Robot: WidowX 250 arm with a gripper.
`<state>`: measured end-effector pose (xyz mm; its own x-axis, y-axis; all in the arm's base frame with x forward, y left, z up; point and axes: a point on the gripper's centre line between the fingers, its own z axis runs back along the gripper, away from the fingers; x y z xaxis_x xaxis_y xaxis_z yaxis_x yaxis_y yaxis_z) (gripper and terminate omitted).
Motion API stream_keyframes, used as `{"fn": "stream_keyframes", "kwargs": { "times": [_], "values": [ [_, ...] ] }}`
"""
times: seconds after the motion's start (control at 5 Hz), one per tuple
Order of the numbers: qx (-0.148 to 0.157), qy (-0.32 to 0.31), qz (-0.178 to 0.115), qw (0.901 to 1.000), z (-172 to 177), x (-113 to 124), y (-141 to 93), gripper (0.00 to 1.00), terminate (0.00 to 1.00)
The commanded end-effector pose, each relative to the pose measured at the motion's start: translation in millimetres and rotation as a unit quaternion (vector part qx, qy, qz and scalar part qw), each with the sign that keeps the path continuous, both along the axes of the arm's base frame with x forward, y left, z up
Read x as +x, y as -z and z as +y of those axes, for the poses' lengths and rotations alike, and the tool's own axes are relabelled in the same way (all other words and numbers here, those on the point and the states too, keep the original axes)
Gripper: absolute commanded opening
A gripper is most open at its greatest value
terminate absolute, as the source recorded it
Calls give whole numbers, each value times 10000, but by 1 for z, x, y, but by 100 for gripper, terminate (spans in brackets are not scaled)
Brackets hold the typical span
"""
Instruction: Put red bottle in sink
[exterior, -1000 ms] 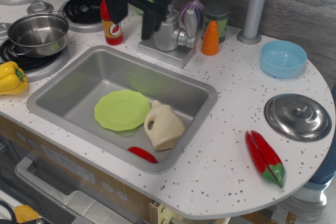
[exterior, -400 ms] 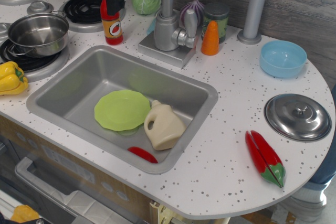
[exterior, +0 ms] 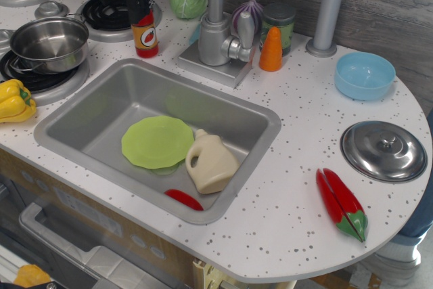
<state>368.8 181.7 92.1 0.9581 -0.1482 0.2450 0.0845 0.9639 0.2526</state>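
Gripper (exterior: 137,6) sits right over the red bottle (exterior: 145,35), upright on the counter just behind the sink (exterior: 81,109); its top is hidden, can't tell if the jaws have closed on it

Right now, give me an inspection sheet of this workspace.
Surface: white speckled countertop, stove burners at left.
Job's things: red bottle upright on the counter behind the sink, not in it.
Clutter: in the sink, green plate, cream jug; on the counter, steel pot, chili pepper, blue bowl, lid.
Grippers: gripper over the bottle's top; fingers' state unclear.
Cables: nothing seen.
Surroundings: grey wood-look wall.
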Motion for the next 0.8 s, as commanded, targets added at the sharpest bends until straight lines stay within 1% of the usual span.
{"fn": "stream_keyframes", "kwargs": {
  "times": [0.0, 0.2, 0.4, 0.6],
  "values": [
    [106, 148, -409, 9990, 18, 18, -15, 100, 0],
    [135, 314, -701, 9970, 17, 27, -7, 100, 0],
    [48, 551, -791, 9953, 20, 38, -8, 100, 0],
    [110, 709, -927, 9931, 19, 45, -8, 100, 0]
  ]
}}
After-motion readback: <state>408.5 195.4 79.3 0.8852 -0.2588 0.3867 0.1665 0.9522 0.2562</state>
